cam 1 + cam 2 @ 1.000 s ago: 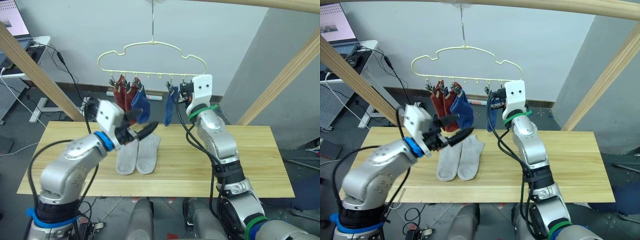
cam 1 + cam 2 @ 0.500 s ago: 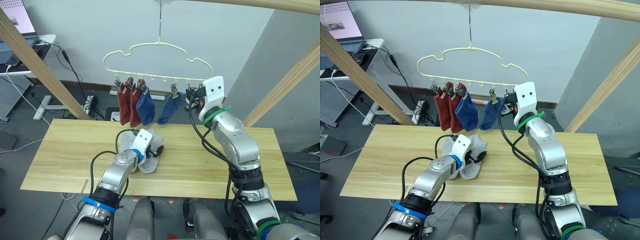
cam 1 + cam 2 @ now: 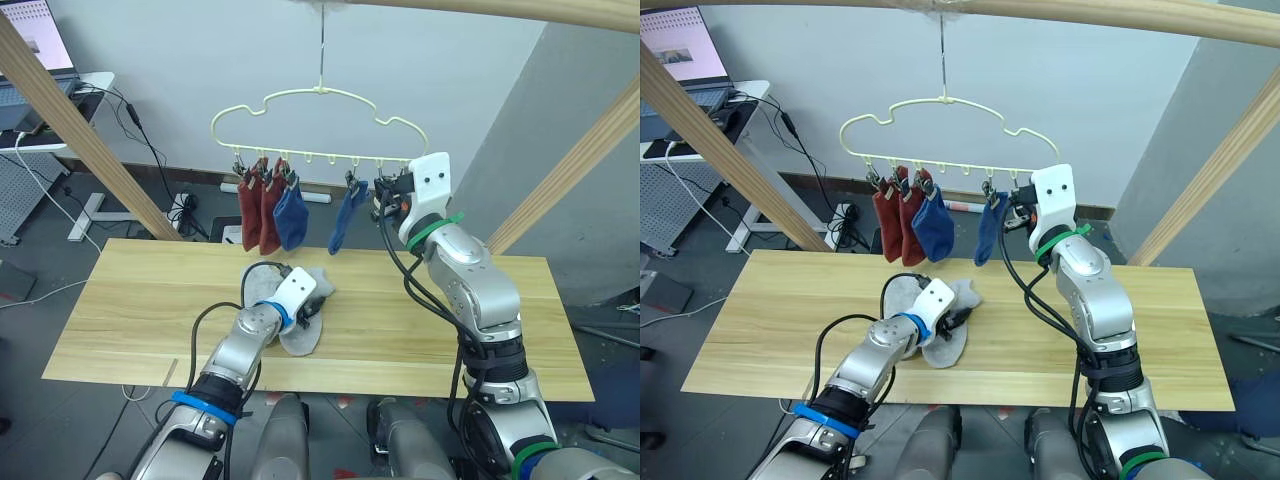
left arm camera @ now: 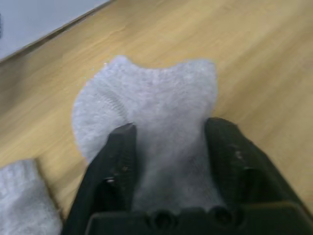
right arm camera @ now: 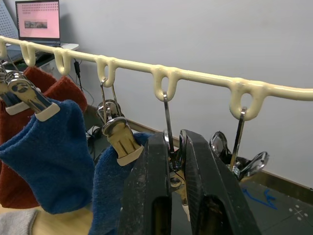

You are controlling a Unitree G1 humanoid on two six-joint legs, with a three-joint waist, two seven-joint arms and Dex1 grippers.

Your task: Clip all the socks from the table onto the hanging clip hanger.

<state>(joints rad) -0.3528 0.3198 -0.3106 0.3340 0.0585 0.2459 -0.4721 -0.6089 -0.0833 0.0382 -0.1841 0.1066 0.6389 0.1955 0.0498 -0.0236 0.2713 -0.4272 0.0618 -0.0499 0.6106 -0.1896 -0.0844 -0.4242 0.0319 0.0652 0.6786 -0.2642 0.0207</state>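
Four socks hung, two grey ones left on the table [image 3: 120, 310].

The hanger [image 3: 320, 125] carries two red and two blue socks; the right gripper [image 5: 174, 161] pinches a spare clip [image 5: 172, 157], likely readying it, while the left gripper [image 4: 168, 142], half open, straddles a grey sock [image 4: 156, 103] to grab it.

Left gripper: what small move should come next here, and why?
Probably close the left gripper on the grey sock and lift. Its open fingers straddle the sock on the table, while the right gripper pinches a free clip on the clip hanger.
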